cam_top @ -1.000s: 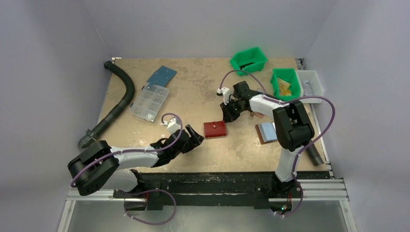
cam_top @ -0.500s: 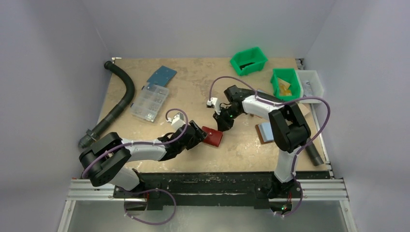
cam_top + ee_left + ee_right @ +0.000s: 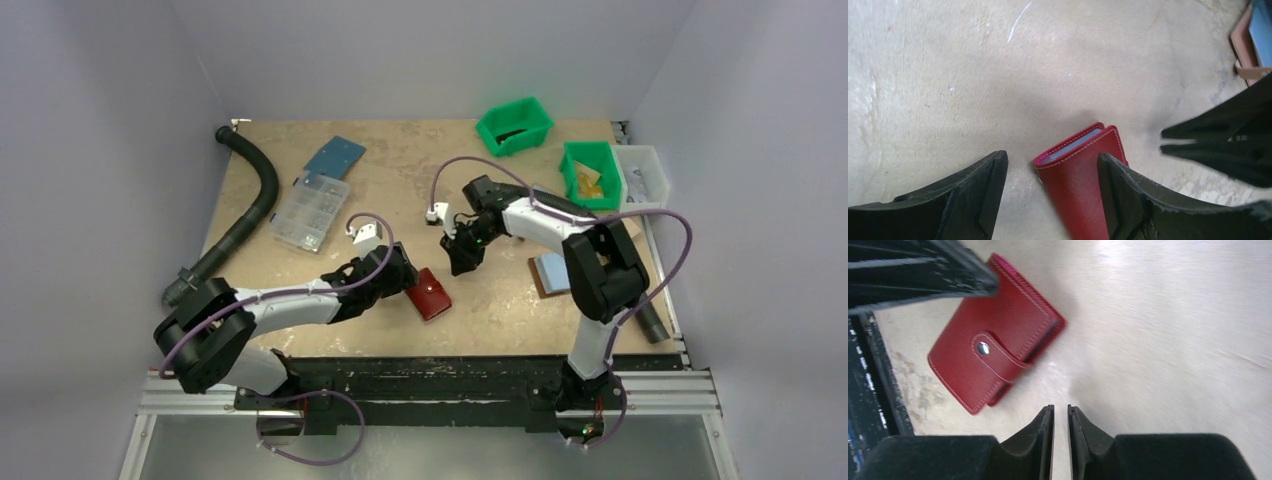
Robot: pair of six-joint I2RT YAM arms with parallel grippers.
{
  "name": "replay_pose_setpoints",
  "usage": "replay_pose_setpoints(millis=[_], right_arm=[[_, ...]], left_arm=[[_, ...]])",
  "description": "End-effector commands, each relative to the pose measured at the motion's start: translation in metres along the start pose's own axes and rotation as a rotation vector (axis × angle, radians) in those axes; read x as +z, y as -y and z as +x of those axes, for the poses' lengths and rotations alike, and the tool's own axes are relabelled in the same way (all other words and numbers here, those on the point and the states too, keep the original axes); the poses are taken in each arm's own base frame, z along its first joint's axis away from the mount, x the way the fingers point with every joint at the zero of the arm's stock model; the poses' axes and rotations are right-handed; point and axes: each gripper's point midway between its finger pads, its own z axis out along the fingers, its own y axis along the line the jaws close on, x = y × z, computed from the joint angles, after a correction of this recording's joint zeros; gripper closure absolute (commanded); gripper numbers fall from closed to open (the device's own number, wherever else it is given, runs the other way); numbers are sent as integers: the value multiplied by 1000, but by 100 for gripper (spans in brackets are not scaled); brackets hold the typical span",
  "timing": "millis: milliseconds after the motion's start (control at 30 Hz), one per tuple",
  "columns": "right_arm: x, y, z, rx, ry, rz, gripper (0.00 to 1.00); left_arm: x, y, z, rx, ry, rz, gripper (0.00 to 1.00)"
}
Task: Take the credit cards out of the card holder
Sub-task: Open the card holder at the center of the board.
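Card holder (image 3: 430, 296) lies flat on table (image 3: 400, 190), closed, strap (image 3: 1003, 360) w/ silver stud fastened, near front edge, approx. center.
L end effector (image 3: 1050, 162): wide open, 2 fingers straddling holder's end. 1 finger is against its side, the other has a gap. Not clamped.
R end effector (image 3: 1060, 415): narrow, thin slit betw. pads, nothing in it. Hovers just beside holder on far side, not touching.
Brown folder (image 3: 553, 272) on table to the R, well apart.
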Motion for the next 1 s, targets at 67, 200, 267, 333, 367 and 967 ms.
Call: replay_pose_setpoints(millis=[67,200,267,333,367,967], right_arm=[[-65,-8,-46,-165,178,127,76],[-81,-45,-60,-317,280,74,71],[-79,-57,-65,-378,325,67,59],[-72,-62,-67,-408,319,73,55],[-66,-61,-68,-396,303,86,54],[12,-47,-59,-376,53,311,41]], left_arm=[[-37,28,-19,213,21,217,28],[-60,27,-14,148,23,330,26],[-66,23,-10,101,14,353,25],[-69,22,-8,32,6,366,24],[-70,20,-7,1,2,366,24],[-37,-11,27,-324,-101,181,27]])
